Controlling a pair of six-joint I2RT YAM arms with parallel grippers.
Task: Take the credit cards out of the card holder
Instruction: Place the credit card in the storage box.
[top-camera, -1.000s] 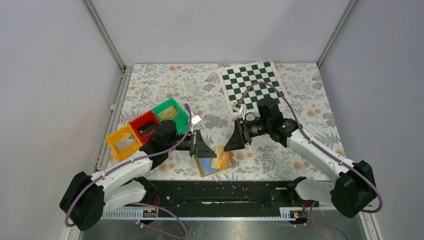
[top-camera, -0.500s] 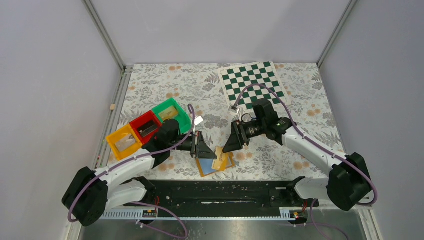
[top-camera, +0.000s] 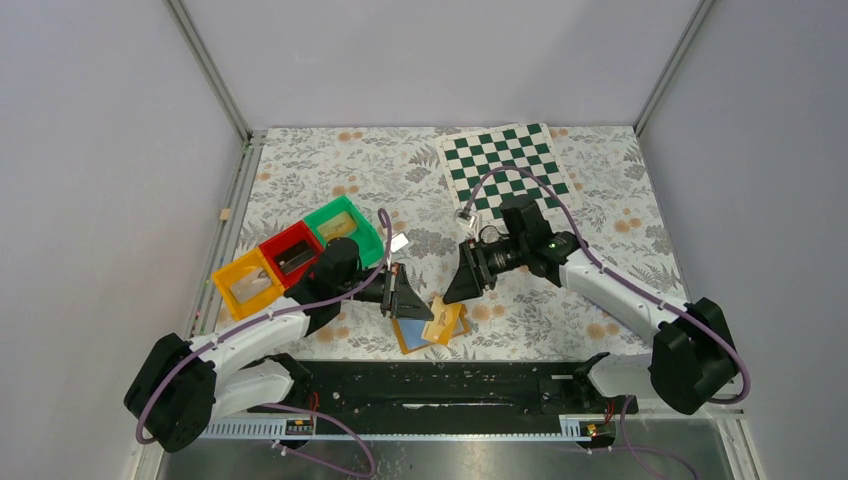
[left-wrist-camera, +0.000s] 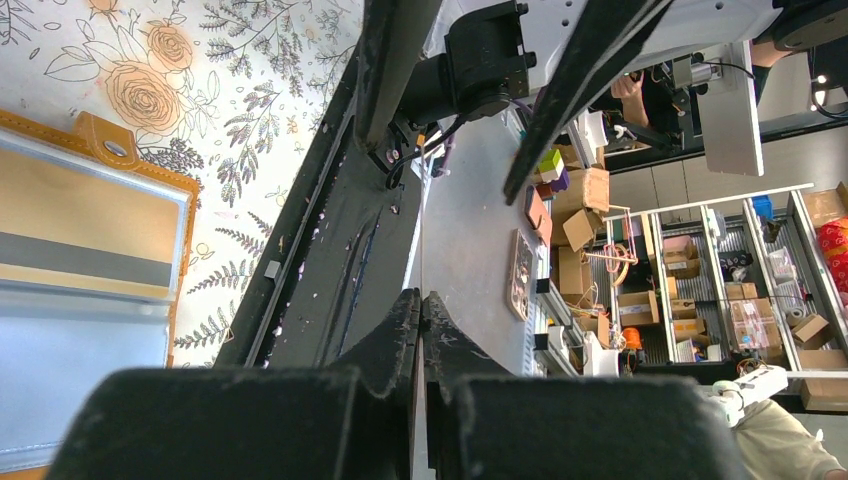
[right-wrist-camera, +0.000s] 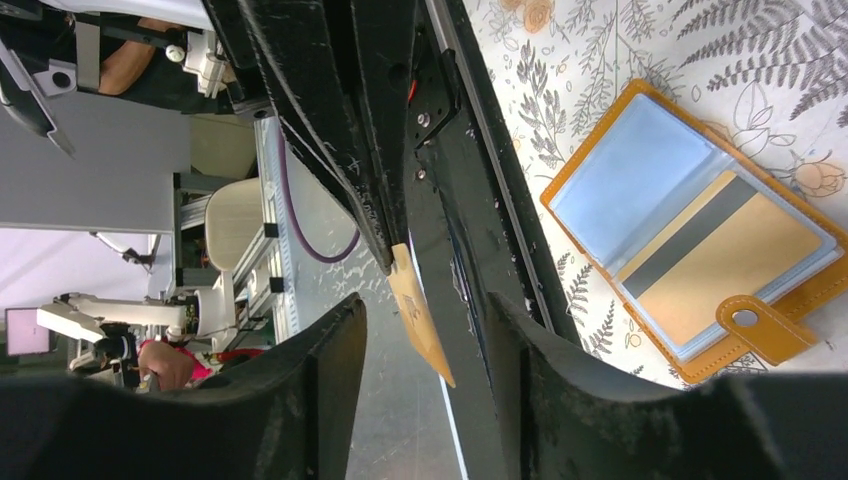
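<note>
- My left gripper (left-wrist-camera: 420, 300) is closed, pinching a tan card (right-wrist-camera: 425, 330) by its top edge, lifted off the table (top-camera: 330, 165).
- My right gripper (right-wrist-camera: 425, 315) has its jaws apart, one on either side of that card, not touching it.
- The card holder (top-camera: 412, 332) lies open at the middle of the table's near edge, just beside the black base rail (top-camera: 450, 385).
- A striped tan card (right-wrist-camera: 720, 250) sits in its sleeve.
- The orange bin (top-camera: 228, 272), red bin (top-camera: 275, 245) and green bin (top-camera: 365, 240) are near the left edge.
- The chessboard (top-camera: 505, 165) is towards the far right corner.
</note>
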